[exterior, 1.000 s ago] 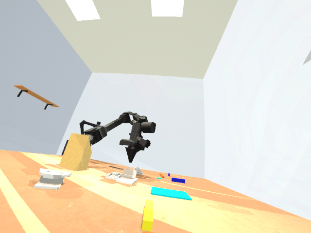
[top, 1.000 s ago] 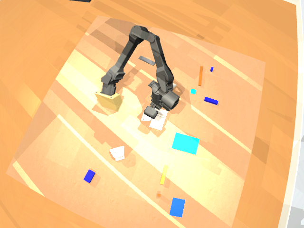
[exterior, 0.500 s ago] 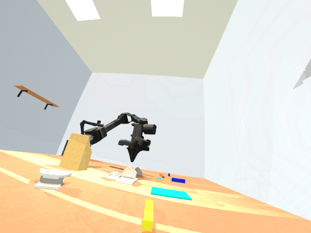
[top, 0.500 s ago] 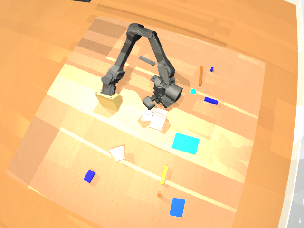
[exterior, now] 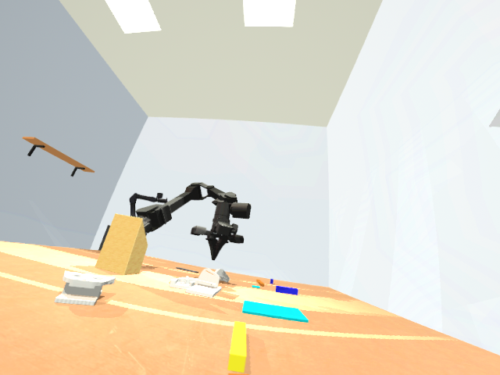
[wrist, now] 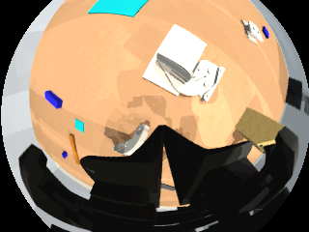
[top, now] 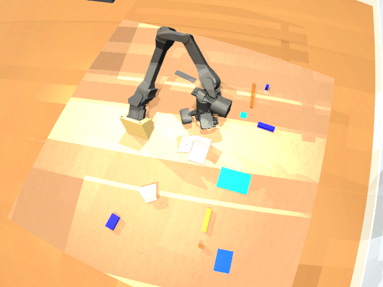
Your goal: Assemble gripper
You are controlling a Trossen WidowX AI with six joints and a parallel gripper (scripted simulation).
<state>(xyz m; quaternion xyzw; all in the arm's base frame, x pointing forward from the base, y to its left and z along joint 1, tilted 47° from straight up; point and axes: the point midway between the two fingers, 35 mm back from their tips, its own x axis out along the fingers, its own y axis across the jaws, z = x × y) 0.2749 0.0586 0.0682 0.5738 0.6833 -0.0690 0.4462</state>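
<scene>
The white gripper base (top: 196, 156) (exterior: 200, 291) (wrist: 176, 41) lies on the table in front of the arm. One pale jaw (exterior: 208, 276) (wrist: 175, 69) stands over its flat part; whether it sits on a pin or meshes cannot be told. The other jaw (exterior: 222, 276) (wrist: 132, 141) lies loose on the table beside the base, hidden under the arm in the top view. The white housing plate (top: 149, 192) (exterior: 82, 278) (wrist: 252, 31) stands apart, toward the front left. My gripper (exterior: 213, 258) (wrist: 161, 128) is shut and empty, above the table behind the base.
A tan block (top: 137, 128) (exterior: 123, 244) (wrist: 258, 127) is under the arm's mount. A cyan plate (top: 234, 180) (exterior: 274, 311) lies right of the base. A yellow bar (top: 206, 219) (exterior: 238, 343), blue blocks, an orange bar (top: 252, 95) and a grey strip (top: 185, 76) lie around.
</scene>
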